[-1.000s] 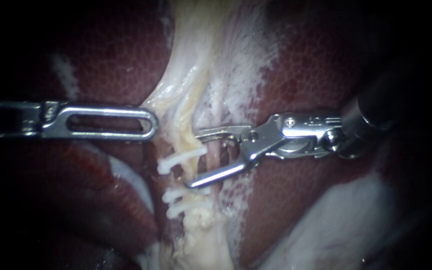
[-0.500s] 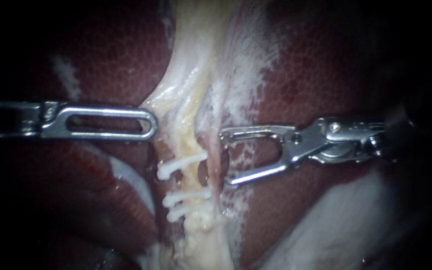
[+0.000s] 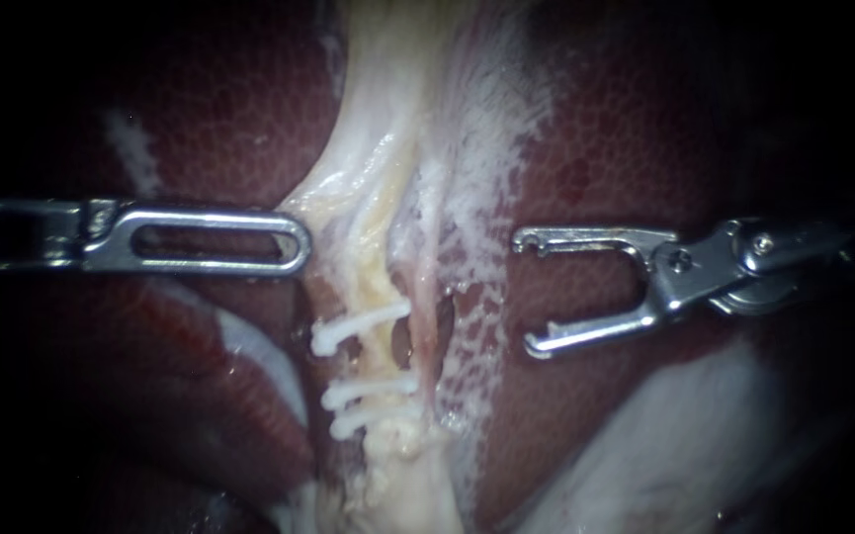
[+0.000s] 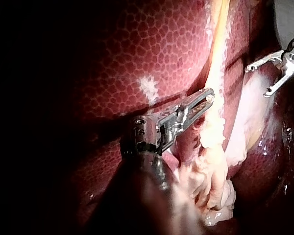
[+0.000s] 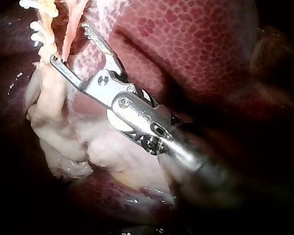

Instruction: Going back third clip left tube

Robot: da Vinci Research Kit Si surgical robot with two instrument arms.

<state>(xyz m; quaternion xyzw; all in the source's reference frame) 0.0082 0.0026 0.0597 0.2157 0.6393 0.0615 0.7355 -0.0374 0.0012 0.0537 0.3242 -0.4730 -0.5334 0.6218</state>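
3 clips (image 3: 368,388) on tube (image 3: 376,272), R instrument (image 3: 526,294) apart

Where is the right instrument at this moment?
Endoscope view: the right instrument hangs at the right over the liver, apart from the tube and its three clips.

Left instrument (image 3: 299,242): bright polished steel. Pincer long and flat, rounded tip, one long oval slot running down middle. Blockier stepped hinge piece behind it, then dark collar and dark shaft in wrist cam.

Right instrument (image 3: 526,294): same shiny steel, different pincer. Two skinny prongs, tiny hook at each end. Two round screw heads (image 3: 681,261) at pivot, chunky silver wrist section, glossy dark grey shaft (image 5: 196,161) after that.
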